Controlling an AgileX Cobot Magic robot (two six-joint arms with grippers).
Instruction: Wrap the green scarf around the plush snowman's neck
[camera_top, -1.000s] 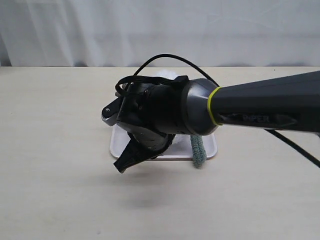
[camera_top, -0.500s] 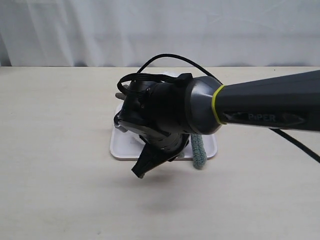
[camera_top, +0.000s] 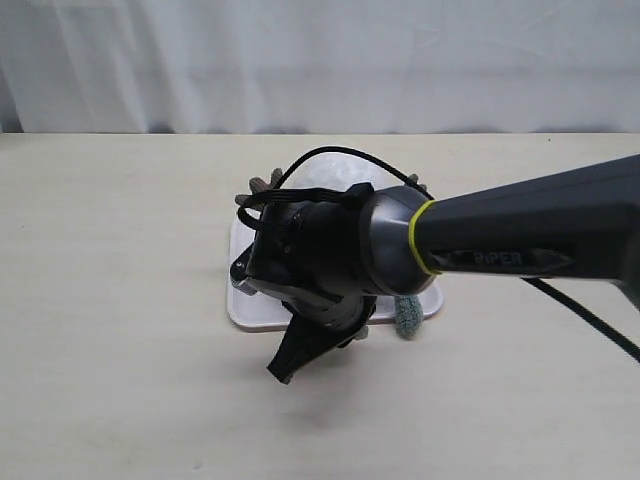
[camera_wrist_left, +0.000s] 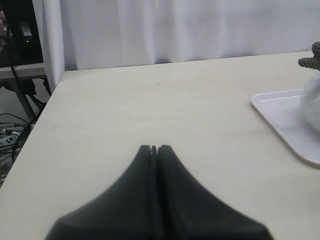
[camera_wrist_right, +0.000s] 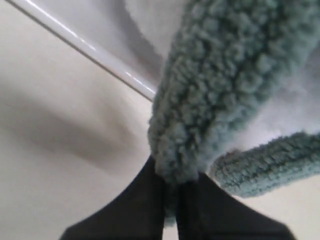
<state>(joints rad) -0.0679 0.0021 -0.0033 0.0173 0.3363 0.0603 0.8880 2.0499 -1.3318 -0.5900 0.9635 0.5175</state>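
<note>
Right gripper (camera_wrist_right: 171, 192) is clamped tight on the green scarf (camera_wrist_right: 220, 85): in the right wrist view the jaws meet around a pinched bit of the fuzzy strip, which runs up and away from the fingertips. A second stretch of the same scarf lies just beside it, over the pale tray surface. In the exterior view the right arm (camera_top: 520, 245) reaches in from the right across the middle, with its gripper pointing down and to the left, hanging past the near edge of the white tray (camera_top: 243, 310) above the table (camera_top: 110, 300). One rounded scarf end (camera_top: 408, 318) pokes out under the arm at the tray's near right corner. The plush snowman (camera_wrist_left: 311, 102) sits on the tray, mostly hidden behind the arm in the exterior view; only white fluff and a brown twig arm (camera_wrist_left: 311, 61) show in the left wrist view. Its neck is covered, so I cannot tell how the scarf lies there. Left gripper (camera_wrist_left: 154, 149) has its fingers pressed together with nothing between them, over bare table, well apart from the tray.
</note>
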